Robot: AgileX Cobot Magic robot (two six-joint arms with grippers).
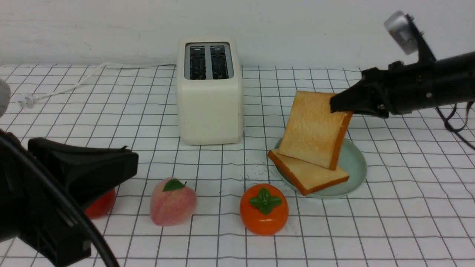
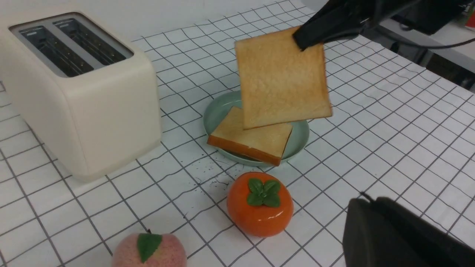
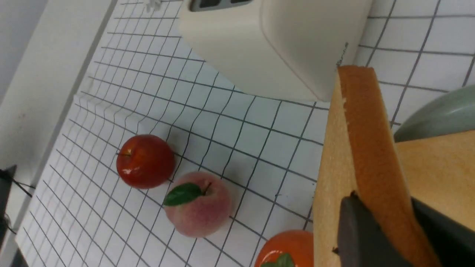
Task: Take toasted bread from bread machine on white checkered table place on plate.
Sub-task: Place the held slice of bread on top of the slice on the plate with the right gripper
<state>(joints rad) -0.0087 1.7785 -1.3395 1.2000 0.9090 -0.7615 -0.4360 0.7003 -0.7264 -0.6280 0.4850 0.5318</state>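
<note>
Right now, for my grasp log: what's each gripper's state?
Left gripper: closed, holding nothing.
Right gripper: closed on a toast slice.

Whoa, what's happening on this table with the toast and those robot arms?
The right gripper is pinching one slice of toast by its top corner and holding it tilted over the green plate. A second slice already lies flat on that plate. Both slots of the toaster look empty. The left gripper hangs at the near left, holding nothing, beside a red apple. A peach and a persimmon sit in front.
</note>
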